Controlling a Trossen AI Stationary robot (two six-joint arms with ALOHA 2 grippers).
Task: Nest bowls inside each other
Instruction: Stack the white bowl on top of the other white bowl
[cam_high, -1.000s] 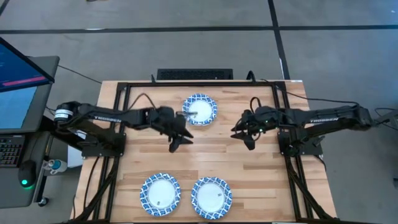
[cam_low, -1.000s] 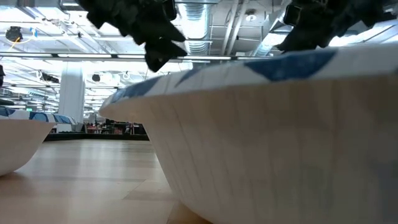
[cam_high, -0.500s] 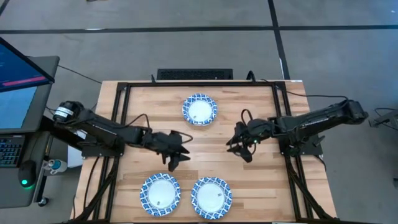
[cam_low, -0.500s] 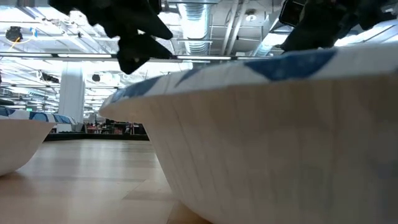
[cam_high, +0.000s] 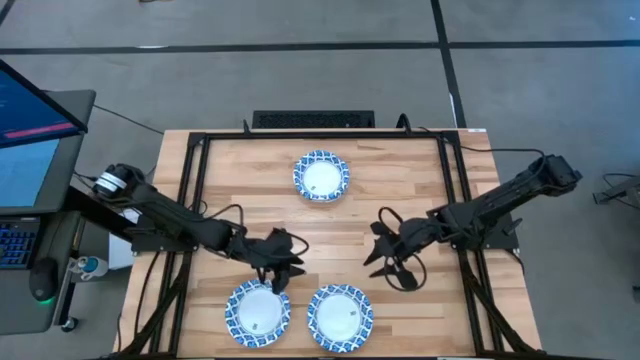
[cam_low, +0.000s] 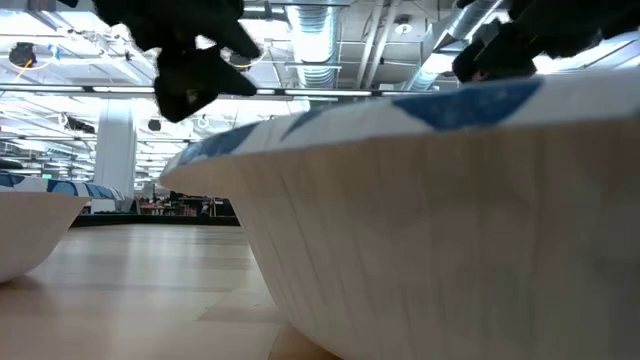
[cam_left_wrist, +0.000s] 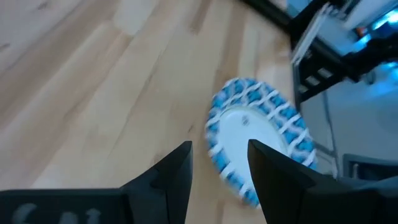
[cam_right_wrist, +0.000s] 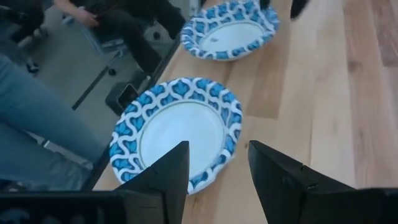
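Note:
Three bowls with white centres and blue-and-white patterned rims sit on the wooden table. In the high view they are the far centre bowl (cam_high: 321, 176), the near left bowl (cam_high: 258, 311) and the near right bowl (cam_high: 340, 316). My left gripper (cam_high: 280, 270) hovers open just beyond the near left bowl's far rim. Its wrist view shows a near-edge bowl (cam_left_wrist: 261, 140) ahead of the open gripper (cam_left_wrist: 219, 168). My right gripper (cam_high: 385, 262) is open, up and to the right of the near right bowl (cam_right_wrist: 177, 134). The near left bowl (cam_right_wrist: 230, 30) lies beyond it. The near right bowl (cam_low: 430, 220) fills the low view.
A black frame (cam_high: 196, 150) runs along the table's far, left and right sides. A monitor (cam_high: 35, 130) stands off the left edge. A person in jeans (cam_right_wrist: 31, 124) is beyond the near edge. Bare wood (cam_high: 330, 235) lies between the far bowl and the near pair.
Both grippers have moved toward the table's near edge. The left one has gone from beside the far centre bowl to just beyond the near left bowl. The right one has gone from mid-table toward the near right bowl. No bowl has moved.

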